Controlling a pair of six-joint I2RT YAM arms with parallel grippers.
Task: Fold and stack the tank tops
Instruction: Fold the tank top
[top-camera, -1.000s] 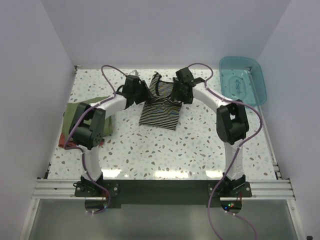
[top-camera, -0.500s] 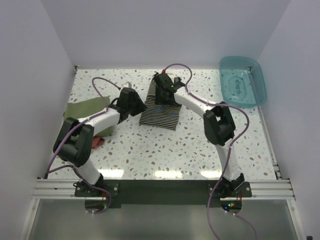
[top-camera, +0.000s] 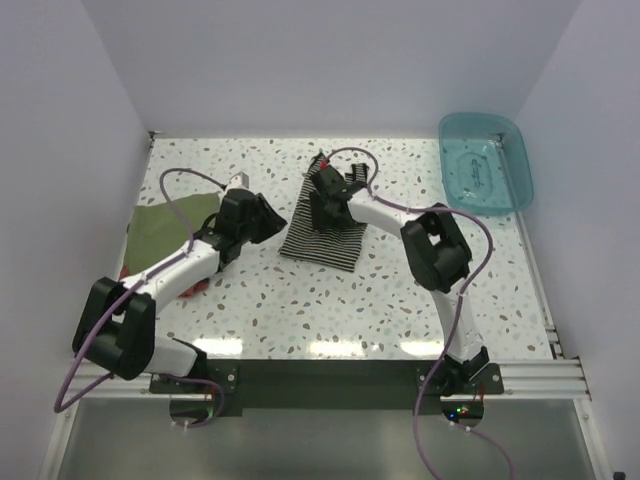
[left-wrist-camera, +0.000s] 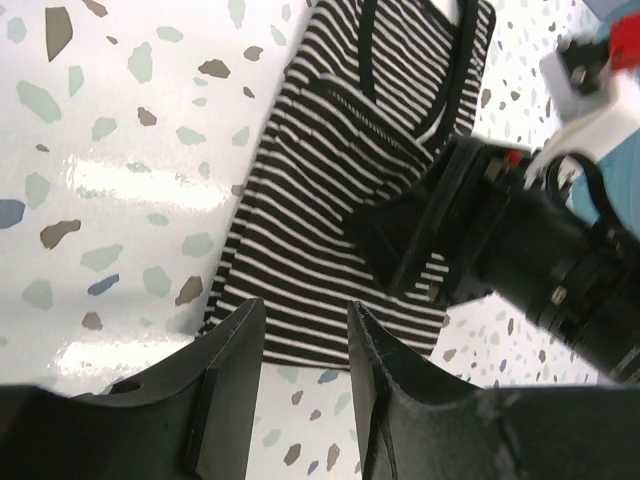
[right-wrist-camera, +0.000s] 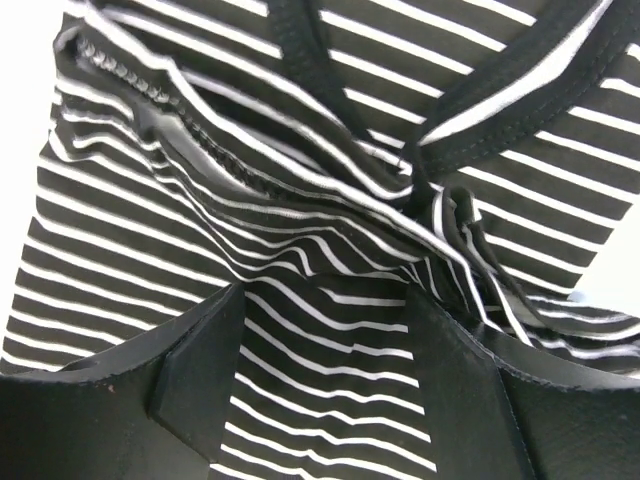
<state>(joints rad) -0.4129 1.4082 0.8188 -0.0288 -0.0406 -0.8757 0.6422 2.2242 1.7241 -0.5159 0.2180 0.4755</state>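
Observation:
The striped tank top (top-camera: 318, 238) lies folded into a narrow rectangle at the middle back of the table. My right gripper (top-camera: 322, 205) hovers low over its upper half, open, with striped cloth (right-wrist-camera: 330, 150) and dark trim under and between the spread fingers (right-wrist-camera: 200, 370). My left gripper (top-camera: 268, 216) is just left of the striped top's near corner, open and empty, its tips (left-wrist-camera: 305, 315) short of the hem (left-wrist-camera: 300, 345). The right gripper (left-wrist-camera: 440, 240) shows in the left wrist view, on the cloth. The olive-green tank top (top-camera: 165, 225) lies at the left edge, partly under my left arm.
A teal plastic tray (top-camera: 486, 160) sits at the back right corner. A small red item (top-camera: 196, 285) peeks out by the green top under the left arm. Purple cables loop above both arms. White walls close in the table on three sides.
Both grippers moved. The left drew back to the left and nearer; the right slid left and down over the striped cloth. The left jaws narrowed.

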